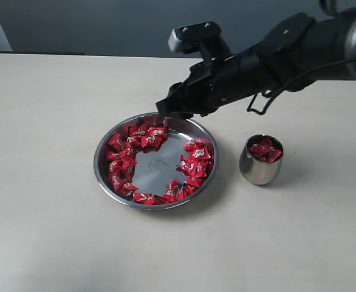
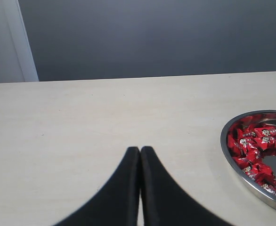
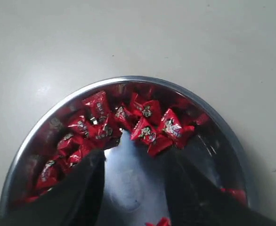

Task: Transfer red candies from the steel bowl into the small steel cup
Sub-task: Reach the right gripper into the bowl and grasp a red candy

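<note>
Right wrist view: my right pincer hangs spread and empty over the steel bowl.
Red candies heap at its far rim; I judge a pick is due: descend, pinch one, carry it right to the small steel cup.

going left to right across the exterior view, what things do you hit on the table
steel bowl with red candies -> small steel cup

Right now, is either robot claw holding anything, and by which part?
Nothing. The right gripper stands open over the steel bowl; the left gripper is shut, empty.
</note>
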You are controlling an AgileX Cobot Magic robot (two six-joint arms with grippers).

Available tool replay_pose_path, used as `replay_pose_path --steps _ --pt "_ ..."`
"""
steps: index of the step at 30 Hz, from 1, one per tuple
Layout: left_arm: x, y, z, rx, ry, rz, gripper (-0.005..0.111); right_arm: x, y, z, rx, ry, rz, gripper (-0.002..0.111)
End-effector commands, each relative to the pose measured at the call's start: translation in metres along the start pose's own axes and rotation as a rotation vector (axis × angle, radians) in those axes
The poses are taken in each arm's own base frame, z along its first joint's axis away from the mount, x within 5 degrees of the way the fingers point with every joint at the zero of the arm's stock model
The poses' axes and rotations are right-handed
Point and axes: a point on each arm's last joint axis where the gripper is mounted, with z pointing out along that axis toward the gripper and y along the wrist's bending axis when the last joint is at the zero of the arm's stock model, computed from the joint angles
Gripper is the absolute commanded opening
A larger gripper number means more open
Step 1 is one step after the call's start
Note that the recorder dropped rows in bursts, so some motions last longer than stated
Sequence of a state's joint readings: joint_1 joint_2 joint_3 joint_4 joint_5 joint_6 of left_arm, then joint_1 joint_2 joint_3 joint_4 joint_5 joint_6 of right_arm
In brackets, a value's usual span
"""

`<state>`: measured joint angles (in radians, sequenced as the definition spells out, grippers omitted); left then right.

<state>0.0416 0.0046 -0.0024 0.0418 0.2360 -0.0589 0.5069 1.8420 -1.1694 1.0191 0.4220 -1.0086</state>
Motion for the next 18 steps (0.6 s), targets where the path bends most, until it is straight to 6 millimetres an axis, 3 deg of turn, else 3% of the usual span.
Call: replay_pose_path --steps 1,4,6,12,18 --pt "0.0 0.0 0.0 0.006 -0.006 0.0 0.0 -0.003 0.009 0.039 -0.014 0.014 -0.056 0.041" --pt "0.0 0.0 0.0 0.006 -0.006 0.0 0.0 -0.014 0.013 0.077 -0.035 0.022 -0.122 0.041" --pt "0.0 0.0 0.0 0.006 -0.006 0.0 0.0 -0.015 0.009 0.092 -0.036 0.025 -0.126 0.041" --pt "0.0 0.0 0.0 0.006 -0.006 0.0 0.0 -0.01 0.007 0.11 -0.053 0.051 -0.133 0.041" --pt "0.0 0.0 0.0 0.006 -0.006 0.0 0.0 0.007 0.002 0.127 -0.06 0.11 -0.136 0.041"
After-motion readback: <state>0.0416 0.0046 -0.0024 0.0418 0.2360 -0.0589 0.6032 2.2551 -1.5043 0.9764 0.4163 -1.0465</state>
